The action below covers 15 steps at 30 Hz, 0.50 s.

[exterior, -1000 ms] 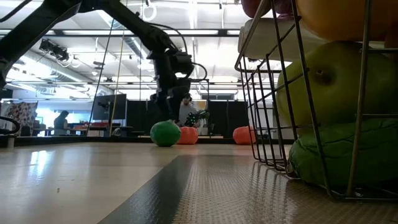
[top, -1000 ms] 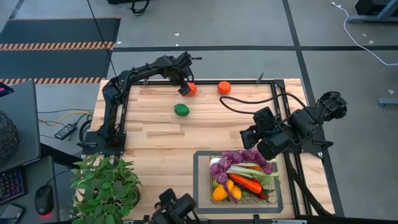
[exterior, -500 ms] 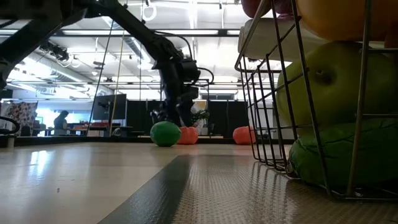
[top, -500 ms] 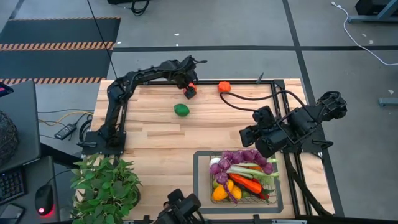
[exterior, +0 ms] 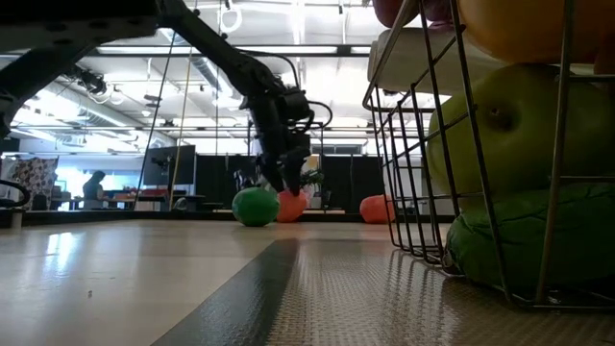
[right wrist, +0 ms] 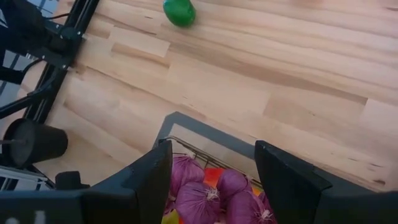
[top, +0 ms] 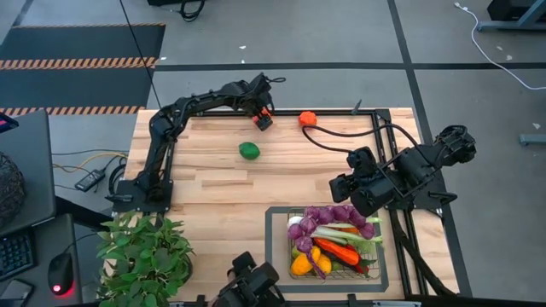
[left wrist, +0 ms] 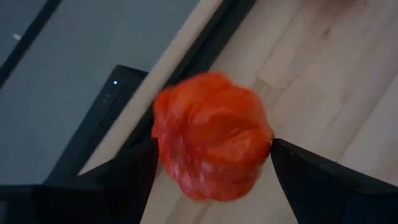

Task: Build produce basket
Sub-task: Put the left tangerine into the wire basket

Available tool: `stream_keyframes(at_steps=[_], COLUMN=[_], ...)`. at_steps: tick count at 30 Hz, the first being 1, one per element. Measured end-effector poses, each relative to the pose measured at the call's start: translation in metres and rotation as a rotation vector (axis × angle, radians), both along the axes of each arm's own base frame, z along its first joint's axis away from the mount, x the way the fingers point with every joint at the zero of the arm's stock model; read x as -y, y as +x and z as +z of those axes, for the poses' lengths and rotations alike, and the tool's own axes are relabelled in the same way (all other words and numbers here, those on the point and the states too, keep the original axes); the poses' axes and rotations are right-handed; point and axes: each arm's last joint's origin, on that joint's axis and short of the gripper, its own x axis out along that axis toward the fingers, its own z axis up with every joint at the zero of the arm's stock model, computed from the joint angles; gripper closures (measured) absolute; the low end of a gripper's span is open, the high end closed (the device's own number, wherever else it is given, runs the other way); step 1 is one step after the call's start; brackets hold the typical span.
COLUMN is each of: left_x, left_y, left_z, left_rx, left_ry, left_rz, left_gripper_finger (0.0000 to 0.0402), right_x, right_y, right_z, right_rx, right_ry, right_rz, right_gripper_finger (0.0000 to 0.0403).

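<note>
Starting at the left of the high view, we see a potted plant (top: pixel 143 249) at the table's (top: pixel 205 183) near left corner. Our left arm reaches from its base at the left edge to the far edge, where the left gripper (top: pixel 262 118) is down over a red tomato (left wrist: pixel 211 145). In the left wrist view its jaws stand apart, one on each side of the tomato and close against it; we cannot tell whether they press it. In the low view the tomato (exterior: pixel 291 206) sits at table level under the gripper (exterior: pixel 280 183).

A green lime (top: pixel 249 151) lies on the bare wood nearer the middle, apart from everything. Farther right along the far edge sits an orange tomato (top: pixel 307 118), near the gripper but clear of it.

Our right gripper (top: pixel 351 194) hangs high above the table, beyond the far rim of the basket (top: pixel 275 247), which stands at the table's near right. Its jaws are apart and empty in the right wrist view (right wrist: pixel 211 186). The basket holds the produce: purple onions (top: pixel 328 217), a leek (top: pixel 334 231), a carrot (top: pixel 337 251) and a yellow piece (top: pixel 303 263).
</note>
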Motion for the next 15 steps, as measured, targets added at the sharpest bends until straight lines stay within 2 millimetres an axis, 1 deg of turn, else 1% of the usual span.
stream_keyframes(at_steps=[2,9,15], left_x=[0.0,0.0,0.001], left_y=[0.0,0.005,0.006], left_z=[-0.002,-0.02,-0.021], left_rx=[-0.009,-0.048,-0.054], left_ry=[0.004,-0.027,-0.007], left_rz=[-0.02,-0.025,-0.022], left_gripper_finger=[0.0084,0.0084,0.0084], right_x=[0.0,0.0,0.0], right_y=[0.0,0.0,0.0], right_z=[0.0,0.0,0.0], right_rx=[-0.005,-0.005,-0.016], right_ry=[-0.005,-0.002,0.008], right_rz=[0.005,0.005,0.018], right_gripper_finger=[0.0169,0.0169,0.0169])
